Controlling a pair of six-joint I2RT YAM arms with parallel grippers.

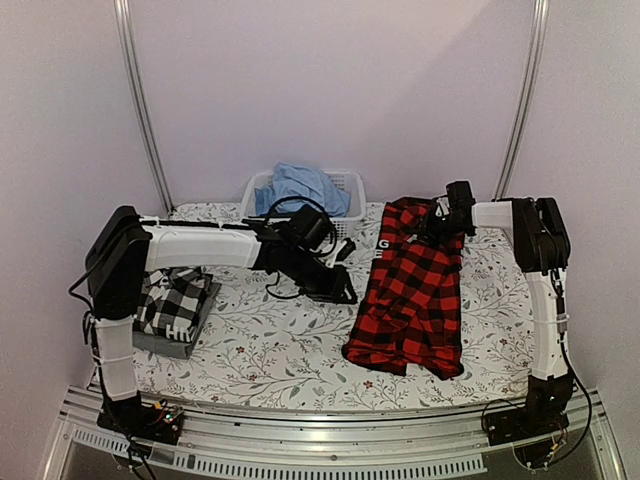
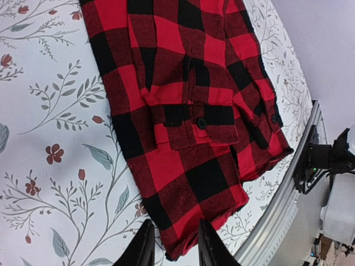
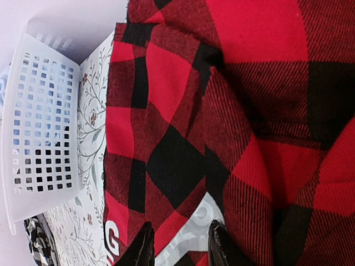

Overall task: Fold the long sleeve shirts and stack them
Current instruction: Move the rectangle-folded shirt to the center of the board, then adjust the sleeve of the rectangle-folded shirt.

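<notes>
Right gripper point(image 3: 180, 246) hangs with its jaws parted, pinching nothing, over the far edge of the red-and-black flannel point(image 1: 415, 295), which lies rumpled on the flowered table point(image 1: 280, 350). White lettering shows on the flannel there. Left gripper point(image 2: 175, 244), also parted and empty, hovers left of the flannel. Farther left lies the folded black-and-white check shirt point(image 1: 175, 305).
</notes>
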